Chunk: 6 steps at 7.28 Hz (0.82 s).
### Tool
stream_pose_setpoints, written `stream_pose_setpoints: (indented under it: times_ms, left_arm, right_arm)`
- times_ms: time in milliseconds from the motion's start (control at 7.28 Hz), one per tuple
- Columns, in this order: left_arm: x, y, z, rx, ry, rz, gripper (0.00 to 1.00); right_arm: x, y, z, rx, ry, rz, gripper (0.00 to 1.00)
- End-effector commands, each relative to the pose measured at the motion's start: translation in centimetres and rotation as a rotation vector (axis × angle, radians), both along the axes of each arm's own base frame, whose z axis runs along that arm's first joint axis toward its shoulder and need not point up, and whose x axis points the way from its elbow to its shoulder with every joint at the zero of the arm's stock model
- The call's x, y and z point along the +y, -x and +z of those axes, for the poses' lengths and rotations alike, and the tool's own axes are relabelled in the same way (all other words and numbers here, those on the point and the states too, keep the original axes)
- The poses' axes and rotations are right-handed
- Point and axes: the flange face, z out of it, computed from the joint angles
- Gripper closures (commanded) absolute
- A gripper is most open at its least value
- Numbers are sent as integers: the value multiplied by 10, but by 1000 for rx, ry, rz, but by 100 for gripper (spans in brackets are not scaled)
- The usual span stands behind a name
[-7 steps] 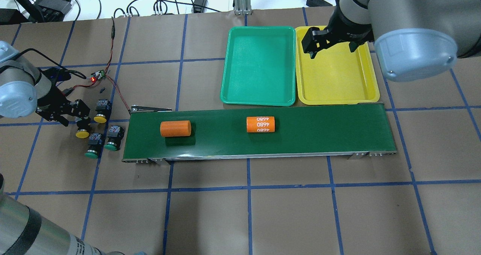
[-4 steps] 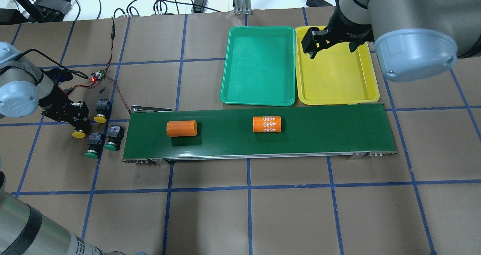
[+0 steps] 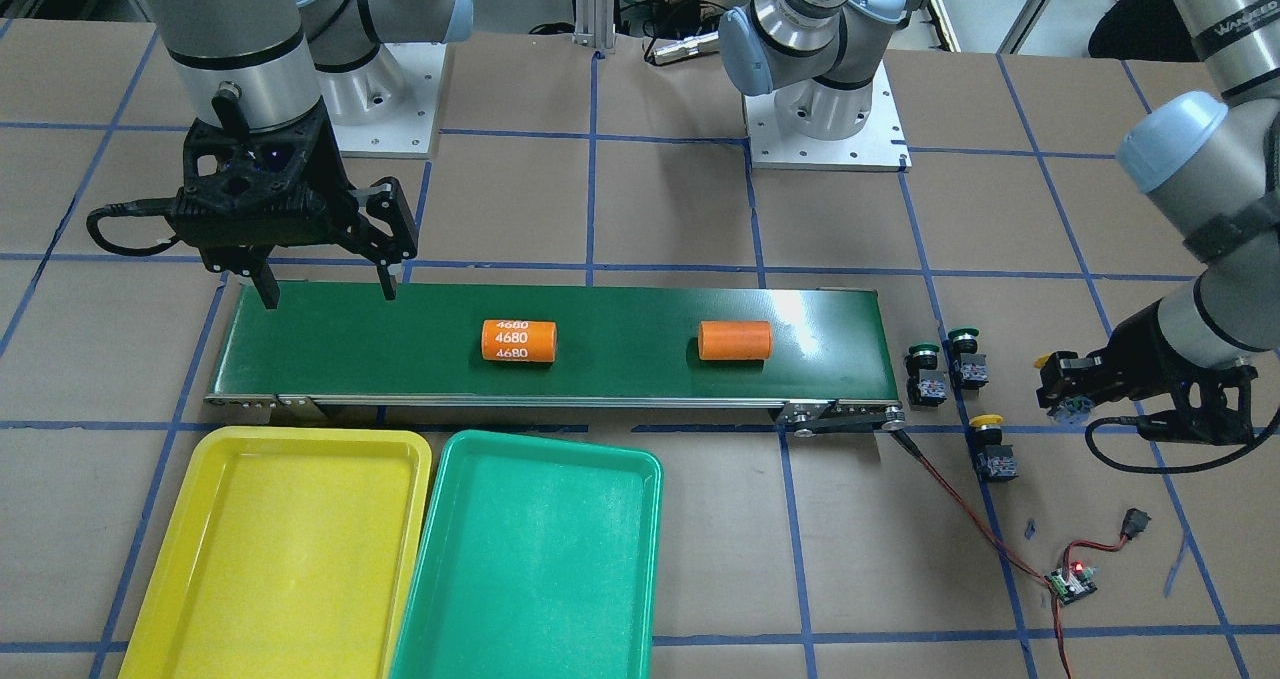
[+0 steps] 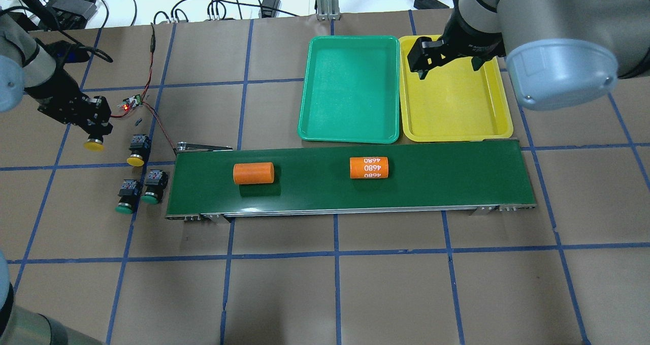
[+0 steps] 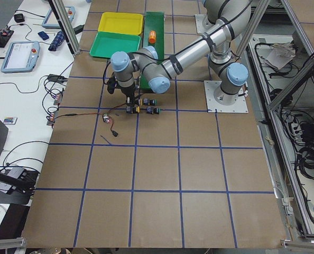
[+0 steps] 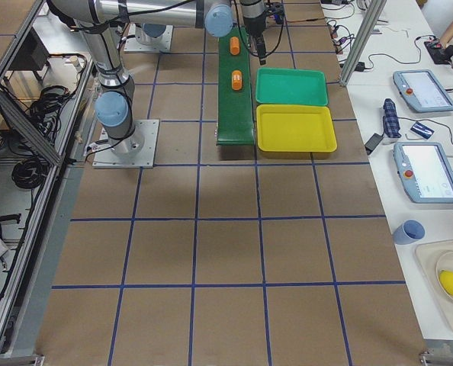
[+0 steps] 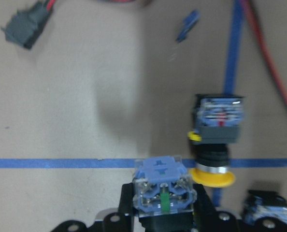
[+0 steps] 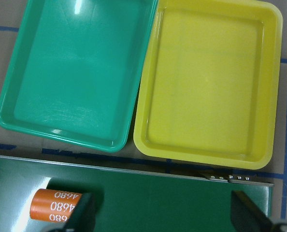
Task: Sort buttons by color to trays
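Overhead exterior shows the long green belt (image 4: 431, 182) across the table, with a green tray (image 4: 350, 88) and a yellow tray (image 4: 452, 106) touching side by side just behind its right half. The right gripper (image 4: 449, 66) hangs above that end, jaws spread wide. The left gripper (image 4: 96, 130) is off the belt's left end, jaws pinching the black body of a yellow-capped button (image 4: 94, 144), cap pointing sideways, well apart from both trays. Two orange cylinders lie on the belt, one plain (image 4: 253, 173) and one marked 4680 (image 4: 369, 167). On the table near the held button sit another yellow button (image 4: 137, 150) and two green buttons (image 4: 127, 196) (image 4: 153, 186).
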Motion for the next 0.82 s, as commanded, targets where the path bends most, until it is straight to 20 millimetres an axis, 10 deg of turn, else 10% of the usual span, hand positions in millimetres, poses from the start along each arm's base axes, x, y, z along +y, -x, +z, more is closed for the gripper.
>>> stream_pose_setpoints:
  times_ms: [0, 275, 686]
  left_arm:
    - [2, 87, 35, 5, -20, -67, 100]
    - [20, 145, -5, 18, -83, -141, 100]
    - [41, 159, -50, 68, -109, -146, 100]
  right_arm:
    - [0, 0, 0, -1, 0, -1, 0]
    - [0, 0, 0, -1, 0, -1, 0]
    - [-3, -1, -3, -1, 4, 2, 0]
